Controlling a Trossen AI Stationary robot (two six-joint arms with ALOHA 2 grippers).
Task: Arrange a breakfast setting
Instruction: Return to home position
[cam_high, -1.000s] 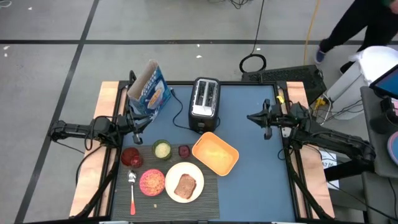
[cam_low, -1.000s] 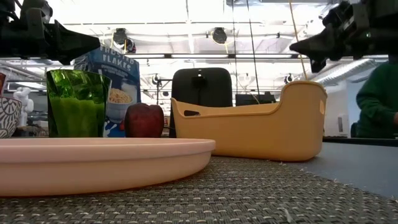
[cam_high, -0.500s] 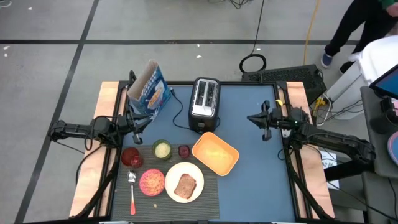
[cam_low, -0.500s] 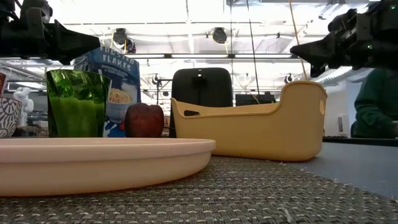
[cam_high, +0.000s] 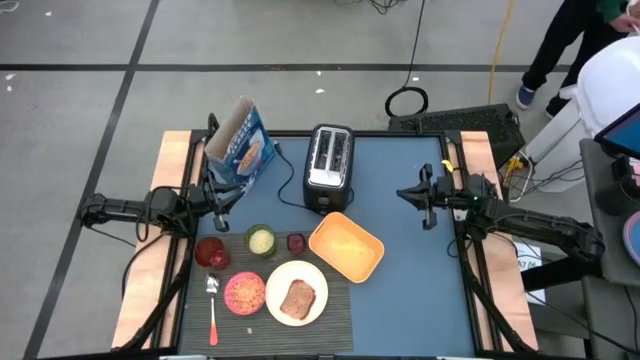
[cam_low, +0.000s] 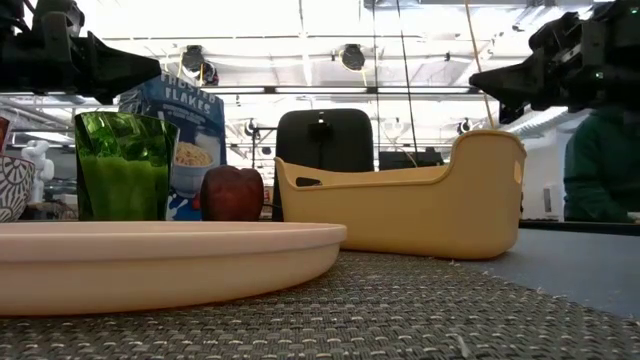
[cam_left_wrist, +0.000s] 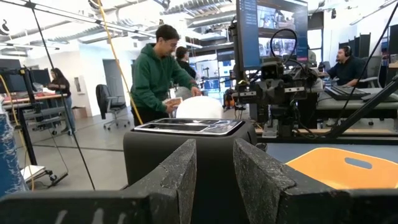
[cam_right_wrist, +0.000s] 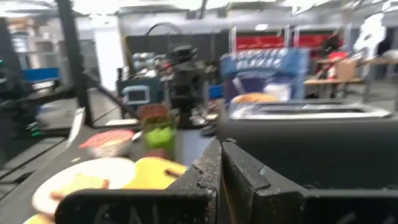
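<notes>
Though behind green cup, cereal box reads "FLAKES" (blue).

Dark ribbed placemat: flat, at the table's lower edge in the high view | round pale plate: on the mat's right half | toast slice: brown, flat, centred on the plate | pink bowl: upright, just left of the plate | red-handled spoon: left of the bowl, lengthwise | small green cup, red glass: upright behind the bowl, on the mat's far edge
</notes>
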